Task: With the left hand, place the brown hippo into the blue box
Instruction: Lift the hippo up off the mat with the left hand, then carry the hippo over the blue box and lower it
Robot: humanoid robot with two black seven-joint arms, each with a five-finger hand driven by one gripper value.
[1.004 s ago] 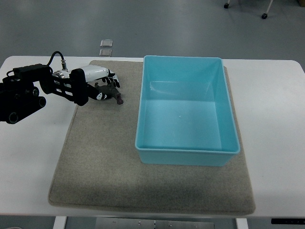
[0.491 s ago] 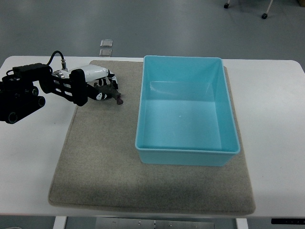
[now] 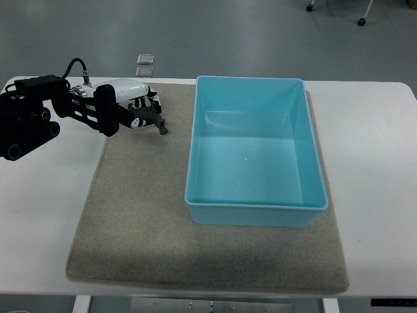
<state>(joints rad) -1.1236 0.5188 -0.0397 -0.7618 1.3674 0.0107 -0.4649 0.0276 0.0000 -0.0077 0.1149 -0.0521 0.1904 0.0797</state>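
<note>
Hidden: part of the brown hippo (image 3: 154,120) covered by the fingers (image 3: 142,112) of the left hand (image 3: 133,107); much of the dark brown body and a small end sticking out at lower right visible; head and legs impossible to tell apart.
Cut off: left arm (image 3: 39,117) running out of the picture at the left edge.
Hard to make out: whether the hippo touches the grey mat (image 3: 143,215) or hangs just above it; no clear gap or shadow to settle it.
Hippo location: at the far left part of the mat, left of the blue box (image 3: 255,150), apart from its wall, outside it.
Hippo axis: seemingly lying left to right with a slight downward slant toward the right, the exposed tip pointing toward the box and slightly toward the near side.
Hand state: fingers curled down and closed around the hippo, white palm shell on top.
Arm pose: black forearm reaching rightward from the left edge, roughly level across the desk, wrist over the mat's far left corner, cable looping above it.
Box: open side up, sitting on the right half of the mat, pale interior bare.
Beyond desk: two small clear squares (image 3: 144,64) on the floor past the far edge.
</note>
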